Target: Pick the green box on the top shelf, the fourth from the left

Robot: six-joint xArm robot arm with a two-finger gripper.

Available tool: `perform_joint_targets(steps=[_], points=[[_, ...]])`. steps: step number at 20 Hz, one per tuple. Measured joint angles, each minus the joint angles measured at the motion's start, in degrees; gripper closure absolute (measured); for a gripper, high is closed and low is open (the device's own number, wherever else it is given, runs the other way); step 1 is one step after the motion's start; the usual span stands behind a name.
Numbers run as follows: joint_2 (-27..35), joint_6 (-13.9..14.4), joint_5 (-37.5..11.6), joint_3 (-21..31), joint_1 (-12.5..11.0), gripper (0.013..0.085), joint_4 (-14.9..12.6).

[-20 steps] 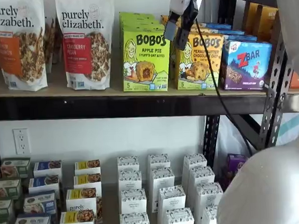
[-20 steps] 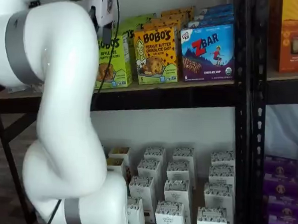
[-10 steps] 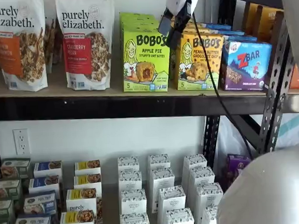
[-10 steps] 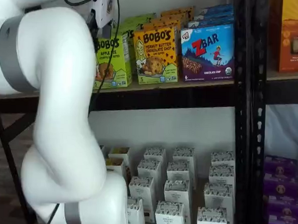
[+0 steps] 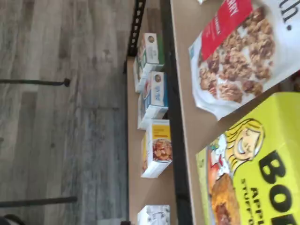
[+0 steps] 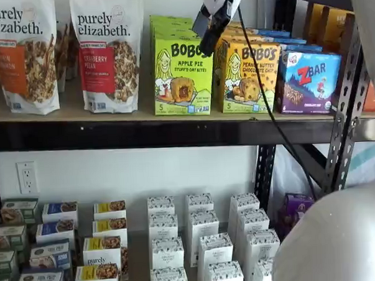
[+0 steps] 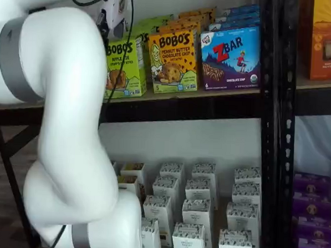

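Green box (image 6: 183, 75) stands upright on the top shelf (image 6: 143, 131), front face out; also seen in a shelf view (image 7: 126, 66), partly behind the white arm (image 7: 65, 124). Just beside the green box on one side is a cranberry pecan granola bag (image 6: 108, 54), on the other a yellow Bobo's box (image 6: 250, 75), then a blue ZBar box (image 6: 309, 80). Gripper (image 6: 209, 29) hangs in front of the green box's upper corner nearest the yellow box, black fingers seen side-on with a cable (image 6: 266, 100) trailing; jaws stand spread wide, nothing between them. Wrist view shows the green box (image 5: 255, 173) close up with the granola bag (image 5: 239, 61) next to it. Small white boxes (image 6: 204, 239) sit below the shelf.
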Motion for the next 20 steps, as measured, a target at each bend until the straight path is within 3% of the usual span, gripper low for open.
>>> perform_joint_targets(steps=[7, 20], points=[[0.94, -0.51, -3.89, -0.26, -0.56, 0.013, 1.38], [5.17, -2.24, -5.85, -3.24, -1.8, 0.013, 0.67]])
